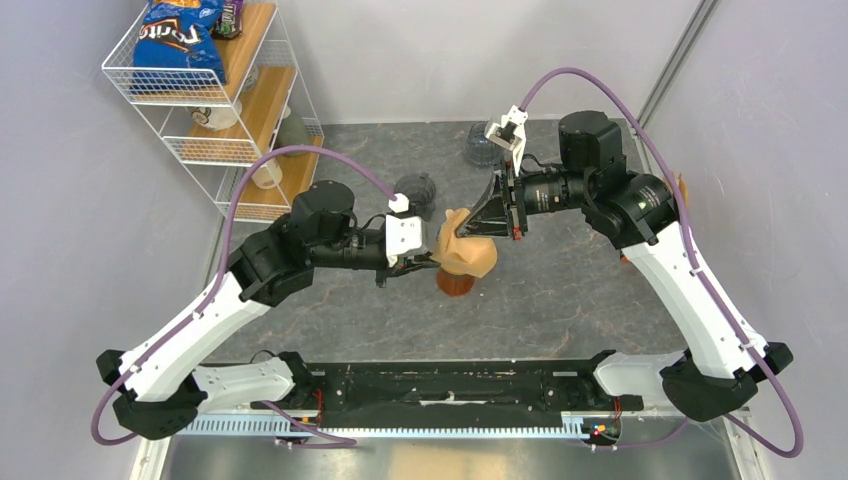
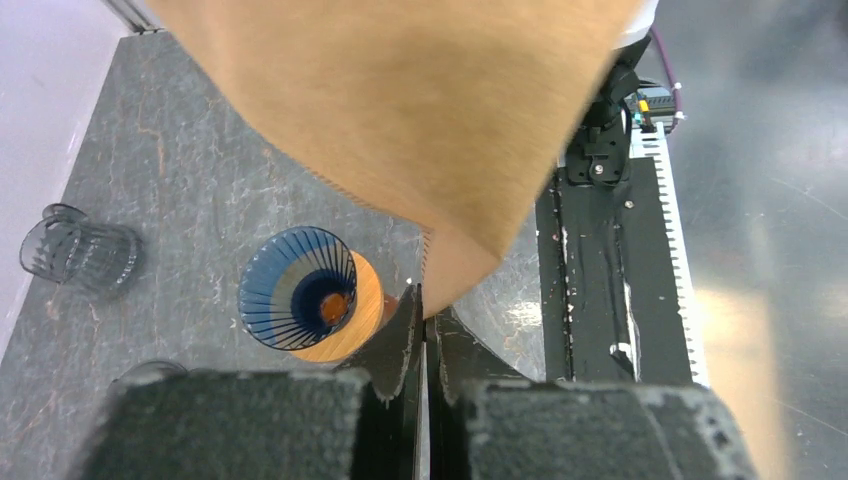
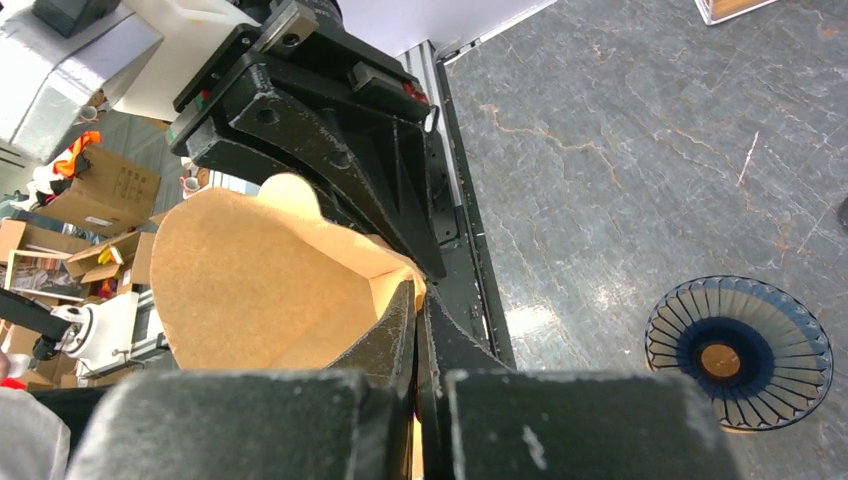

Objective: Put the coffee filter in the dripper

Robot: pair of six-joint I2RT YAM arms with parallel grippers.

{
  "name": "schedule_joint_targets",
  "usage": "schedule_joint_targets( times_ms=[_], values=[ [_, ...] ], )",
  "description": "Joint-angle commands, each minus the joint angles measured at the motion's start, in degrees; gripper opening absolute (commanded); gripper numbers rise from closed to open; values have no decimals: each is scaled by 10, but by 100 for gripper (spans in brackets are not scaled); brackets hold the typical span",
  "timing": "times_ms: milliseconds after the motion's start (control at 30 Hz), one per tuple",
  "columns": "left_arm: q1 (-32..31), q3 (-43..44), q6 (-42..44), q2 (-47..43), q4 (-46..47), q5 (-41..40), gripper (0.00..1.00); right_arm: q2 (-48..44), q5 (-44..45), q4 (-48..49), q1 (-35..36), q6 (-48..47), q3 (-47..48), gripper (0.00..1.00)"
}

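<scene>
**A:** ok so where's everything relative to the dripper (image 2: 300, 290)?

**B:** Left to right: way off to its left and further back there's a wire shelf (image 1: 160, 72) with a blue chip bag (image 1: 178, 38) on top. Then the left gripper (image 2: 423, 325) comes in just left of the dripper, fingers clamped tight on the bottom edge of the coffee filter (image 1: 472, 250).

**A:** so the filter's in the dripper?

**B:** nope, not yet. It's up in the air right over it. On the left wrist cam the dripper stands on the table (image 1: 560, 290), ribbed cone in plain view below the paper.

**A:** and the right side?

**B:** The right gripper (image 3: 418, 315) sits just behind and right of the dripper, fingers pinched together on the same filter, so both arms are holding it. A dark glass (image 1: 418, 190) stands behind the dripper a bit to its left, and a second glass (image 1: 480, 145) is further back.
</scene>
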Motion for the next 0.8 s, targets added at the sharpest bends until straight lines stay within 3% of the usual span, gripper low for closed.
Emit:
schedule_joint_targets(
  times_ms=[0,33,67,133,167,267,367,567,667,767],
  values=[
    [3,7,-8,-15,9,41,2,-12,12,18,4,-2,-1,0],
    [3,7,-14,-15,10,40,5,-12,12,18,4,-1,-1,0],
    [3,7,-21,-14,13,37,23,-13,12,17,4,-2,-2,0],
    [3,8,-42,-16,30,18,46,-16,15,15,4,-2,-5,0],
    [3,5,-55,-19,44,3,64,-17,17,14,4,-2,-7,0],
    [3,0,-85,-21,80,-21,77,-18,23,12,4,-3,-8,0],
    [2,-1,-99,-16,98,4,91,-17,25,13,4,1,-8,0],
    [0,-22,-113,-10,147,-9,92,-17,25,20,4,11,-14,0],
    [0,-17,-122,-5,151,-12,84,-19,23,20,4,12,-22,0],
    [0,-18,-122,-9,149,-12,70,-24,27,16,4,8,-29,0]
  ],
)
